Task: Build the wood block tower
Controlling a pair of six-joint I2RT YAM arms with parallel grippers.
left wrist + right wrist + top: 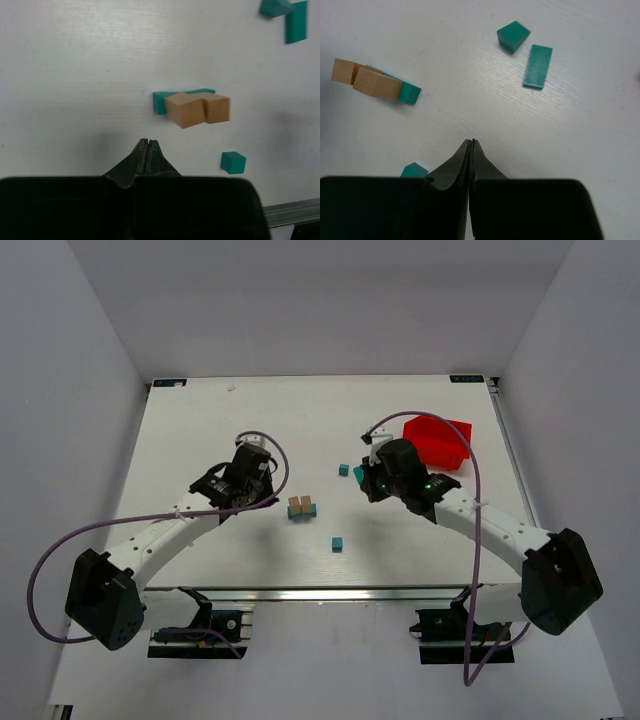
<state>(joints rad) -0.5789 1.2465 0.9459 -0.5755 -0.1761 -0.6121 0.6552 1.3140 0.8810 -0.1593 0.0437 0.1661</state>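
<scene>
A small wood block tower point(197, 109) is seen near the middle of a white desk point(200, 430), between the two arms. It is made of two tan bare-wood cubes set side by side, touching, on a flat teal-green painted block whose edges show behind and to the left of them. The tan faces are matt with a faint grain; the teal paint is smooth and even.

Three loose teal pieces lie on the desk. A teal cube point(337, 544) is placed just in front of the tower, apart from it. A second teal cube point(513, 36) and an oblong teal block point(538, 66) lie near each other, not touching, on the right arm's side.

The left gripper point(148, 144) is held above the bare desk with its black fingers pressed together and nothing between them. The right gripper point(471, 144) is likewise pressed together on nothing.

A red plastic bin point(437, 440) with an open top stands at the far right of the desk, behind the right arm; whether anything lies in it cannot be told.
</scene>
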